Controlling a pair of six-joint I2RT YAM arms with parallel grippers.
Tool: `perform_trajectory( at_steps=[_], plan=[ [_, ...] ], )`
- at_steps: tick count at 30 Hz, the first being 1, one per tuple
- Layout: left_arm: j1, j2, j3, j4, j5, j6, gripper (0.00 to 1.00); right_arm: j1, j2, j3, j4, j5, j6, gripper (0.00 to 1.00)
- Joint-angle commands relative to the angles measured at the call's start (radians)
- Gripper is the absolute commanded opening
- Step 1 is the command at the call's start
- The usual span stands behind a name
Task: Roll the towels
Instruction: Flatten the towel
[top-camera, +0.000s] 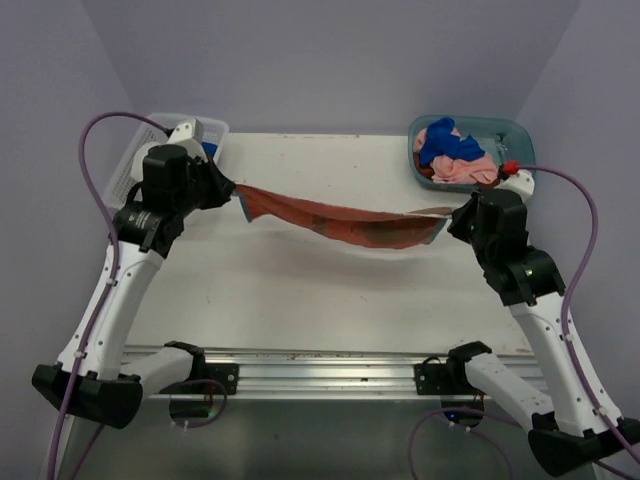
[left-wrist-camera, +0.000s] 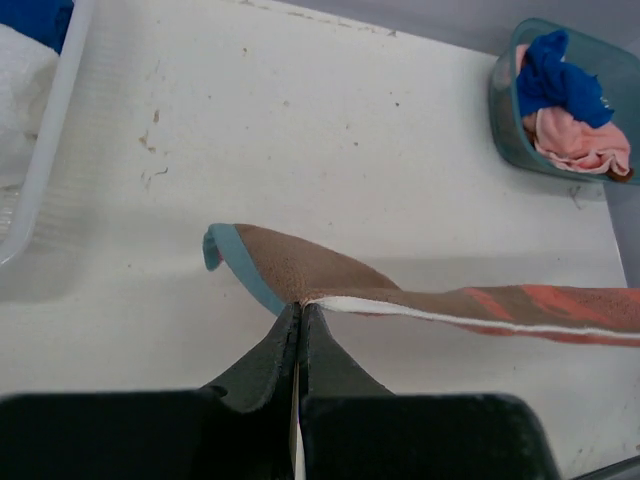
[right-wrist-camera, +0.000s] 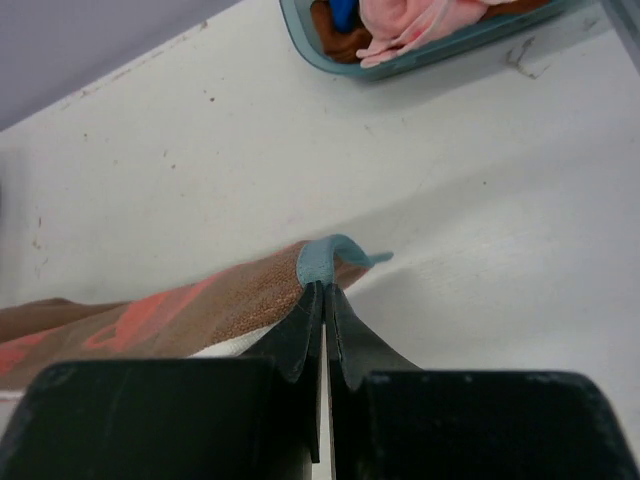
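Observation:
A brown towel (top-camera: 340, 222) with orange patches and a teal edge hangs stretched above the table, sagging in the middle. My left gripper (top-camera: 232, 188) is shut on its left corner, and in the left wrist view the brown towel (left-wrist-camera: 330, 275) leaves the gripper (left-wrist-camera: 300, 308) toward the right. My right gripper (top-camera: 448, 222) is shut on the other corner. In the right wrist view the towel's teal edge curls over the gripper (right-wrist-camera: 325, 288), and the brown towel (right-wrist-camera: 200, 305) runs off to the left.
A teal tub (top-camera: 510, 124) at the back right holds a blue towel (top-camera: 440, 140) and a pink towel (top-camera: 465, 165). A white mesh basket (top-camera: 125, 170) at the back left holds a white towel (left-wrist-camera: 20, 90) and a blue one (left-wrist-camera: 35, 15).

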Motion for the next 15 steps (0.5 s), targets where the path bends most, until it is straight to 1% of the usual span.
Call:
perform_trajectory(
  at_steps=[1, 4, 9, 11, 15],
  plan=[
    [0.009, -0.108, 0.037, 0.032, -0.01, 0.025, 0.0, -0.002, -0.063, 0.067, -0.107, 0.095, -0.026, 0.0],
    [0.009, -0.199, 0.022, 0.072, -0.016, 0.031, 0.0, -0.004, -0.131, 0.117, -0.159, 0.123, -0.026, 0.0],
    [0.009, -0.343, 0.02, 0.073, -0.024, 0.039, 0.0, -0.004, -0.238, 0.203, -0.246, 0.127, -0.024, 0.0],
    [0.009, -0.388, 0.013, 0.073, -0.005, 0.038, 0.0, -0.002, -0.273, 0.233, -0.277, 0.115, -0.023, 0.0],
    [0.007, -0.501, -0.032, 0.076, 0.05, -0.001, 0.0, -0.004, -0.327, 0.239, -0.356, 0.034, -0.009, 0.0]
  ],
)
